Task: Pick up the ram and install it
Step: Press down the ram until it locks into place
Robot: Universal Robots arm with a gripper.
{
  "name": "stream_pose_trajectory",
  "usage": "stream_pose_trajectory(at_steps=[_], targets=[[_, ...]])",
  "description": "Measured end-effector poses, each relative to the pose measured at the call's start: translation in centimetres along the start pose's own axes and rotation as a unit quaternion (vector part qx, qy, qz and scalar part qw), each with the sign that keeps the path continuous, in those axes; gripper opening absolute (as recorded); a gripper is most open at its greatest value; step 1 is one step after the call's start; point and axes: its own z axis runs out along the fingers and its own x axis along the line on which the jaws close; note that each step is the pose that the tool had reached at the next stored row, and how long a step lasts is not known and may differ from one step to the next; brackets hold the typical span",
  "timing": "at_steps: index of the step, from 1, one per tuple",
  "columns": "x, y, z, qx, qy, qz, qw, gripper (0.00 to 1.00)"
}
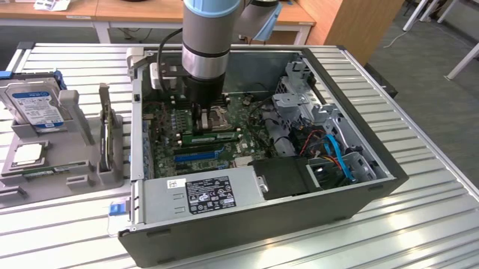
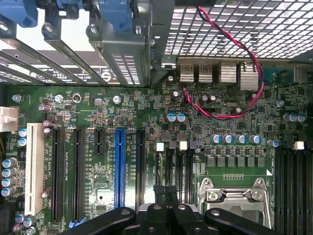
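Ram (image 1: 212, 136) apparently seated on motherboard (image 2: 122, 112), closed end effector (image 2: 166, 196) above

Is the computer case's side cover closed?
No, the computer case lies open, with its green motherboard and cables in plain sight.

Green motherboard (image 2: 146, 122) w/ blue slot (image 2: 120, 166) and white slot (image 2: 33, 166); red-black twisted wire (image 2: 244, 49); black gripper (image 2: 164, 196); grey PC case (image 1: 299, 224), blue cables (image 1: 340, 159); table (image 1: 419, 224) silver, ribbed.
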Motion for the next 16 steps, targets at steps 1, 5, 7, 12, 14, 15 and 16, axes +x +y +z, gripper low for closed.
stream_pose_trajectory(at_steps=[1, 5, 7, 12, 14, 15, 16], targets=[[0.00, 0.00, 0.03, 0.0001, -0.0001, 0.000, 1.0000, 0.10], [0.01, 0.00, 0.11, 0.0000, 0.0001, 0.000, 1.0000, 0.10], [0.01, 0.00, 0.12, 0.0000, 0.0001, 0.000, 1.0000, 0.10], [0.00, 0.00, 0.13, 0.0000, 0.0000, 0.000, 1.0000, 0.10], [0.02, 0.00, 0.18, 0.0001, -0.0001, 0.000, 1.0000, 0.10], [0.02, 0.00, 0.20, 0.0000, 0.0000, 0.000, 1.0000, 0.10], [0.02, 0.00, 0.21, 0.0000, 0.0001, 0.000, 1.0000, 0.10]])
